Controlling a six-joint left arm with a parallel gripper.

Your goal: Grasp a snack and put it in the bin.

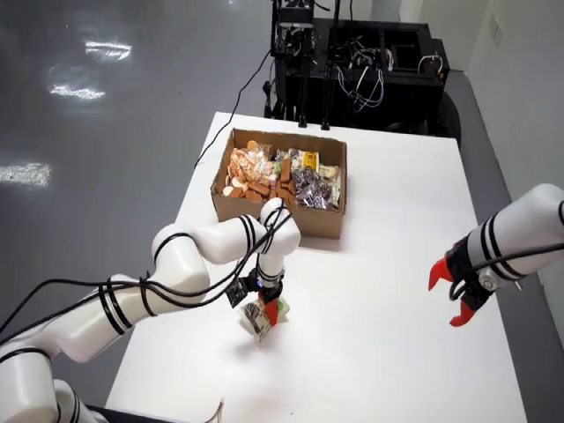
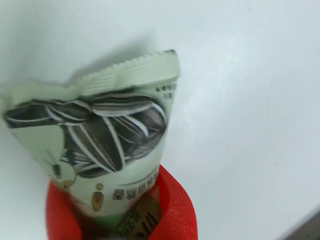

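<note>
In the view from above, my gripper (image 1: 270, 310) hangs over the white table (image 1: 388, 291) in front of the cardboard box (image 1: 279, 207). Its red fingers are shut on a pale green sunflower-seed packet (image 1: 256, 321). The view that rides on the gripper shows the same packet (image 2: 105, 140), printed with striped seeds, clamped at its lower end between the red fingers (image 2: 172, 212) and standing out over the table surface. The box holds several snack packs (image 1: 282, 176), orange ones on its left and dark ones on its right.
A second white arm with an open red gripper (image 1: 454, 295) rests at the right of the table in the view from above. Black equipment and cables (image 1: 352, 66) stand behind the table's far edge. Grey floor lies to the left.
</note>
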